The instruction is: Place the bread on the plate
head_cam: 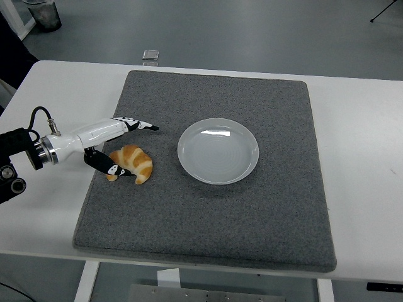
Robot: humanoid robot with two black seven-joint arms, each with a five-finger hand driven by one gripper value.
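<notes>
A golden croissant (pixel 133 162) lies on the left part of the grey mat (pixel 208 207). The white round plate (pixel 218 150) sits empty at the mat's middle, a short way right of the bread. My left hand (pixel 126 146) reaches in low from the left edge, straddling the croissant. Its long fingers (pixel 135 123) extend just beyond the bread's far side, and the black thumb (pixel 110 167) lies across its near-left end. The hand is spread, not closed on the bread. My right arm is out of view.
The mat covers most of the white table (pixel 359 126). A small clear square object (pixel 150 55) lies at the table's far edge. A dark bin (pixel 44 14) stands on the floor at top left.
</notes>
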